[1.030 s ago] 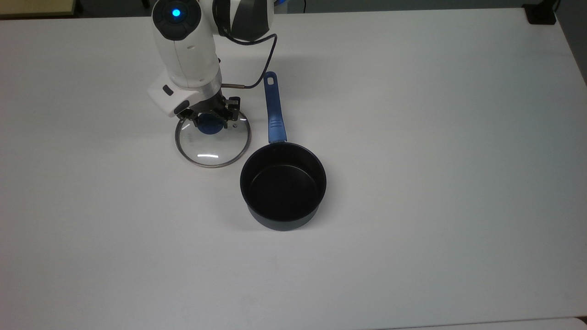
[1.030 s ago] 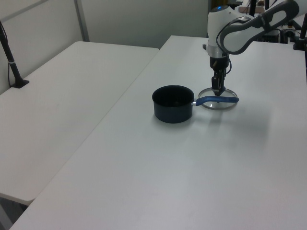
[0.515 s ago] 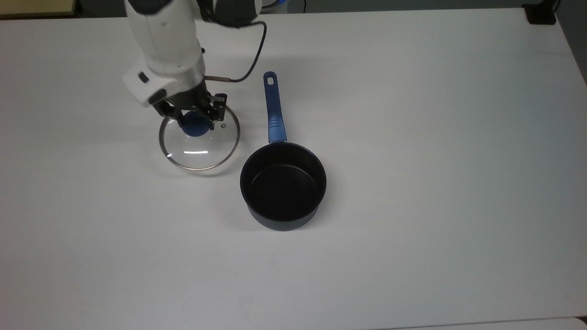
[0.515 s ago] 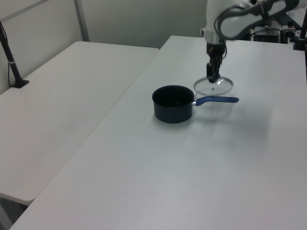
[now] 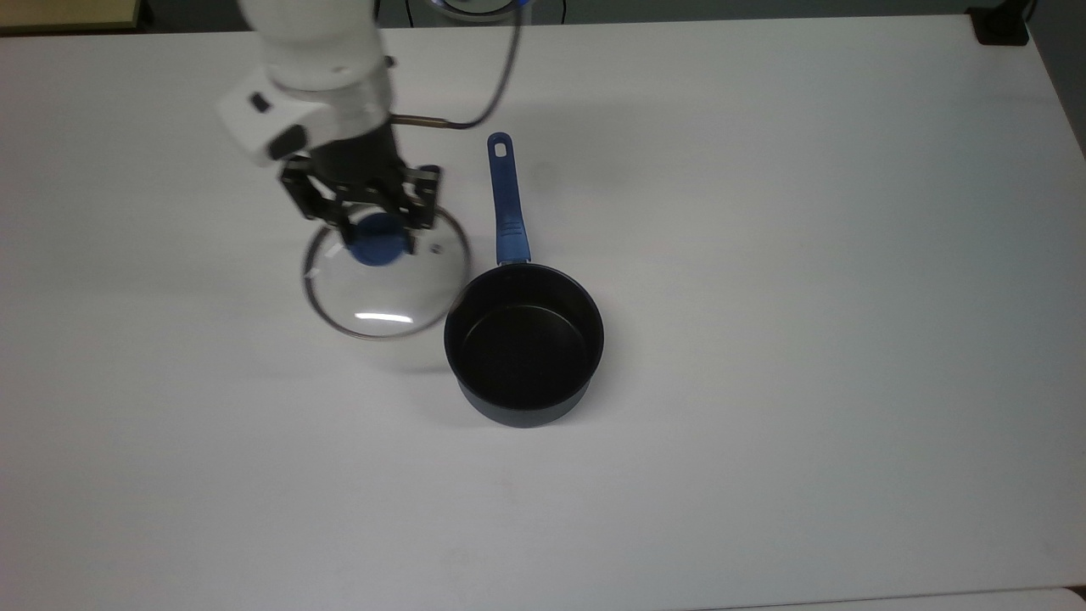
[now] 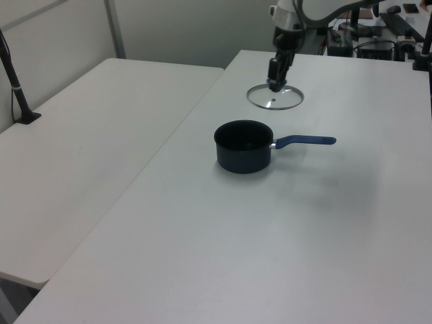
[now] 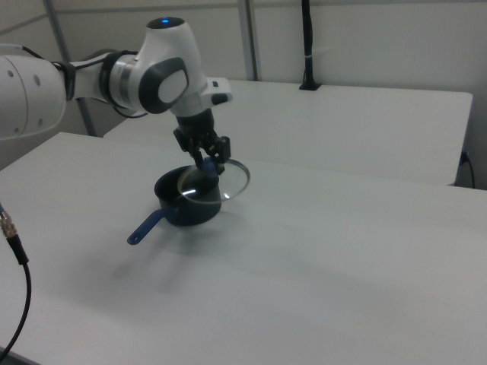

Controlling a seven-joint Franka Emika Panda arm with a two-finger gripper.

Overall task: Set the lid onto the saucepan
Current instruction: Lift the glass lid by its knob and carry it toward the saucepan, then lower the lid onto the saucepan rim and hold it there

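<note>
a franka gripper clamps its fingers on the blue knob of the lid, holding it in the air above the table, just beside the pan on the top view's left. the pan stands open and empty, its handle pointing to the top view's upper edge. the pickup looks done; what remains, by this reading, is to carry the lid across over the pan's rim, lower it level and let go. in the left view the lid hangs in the air behind the pan.
</note>
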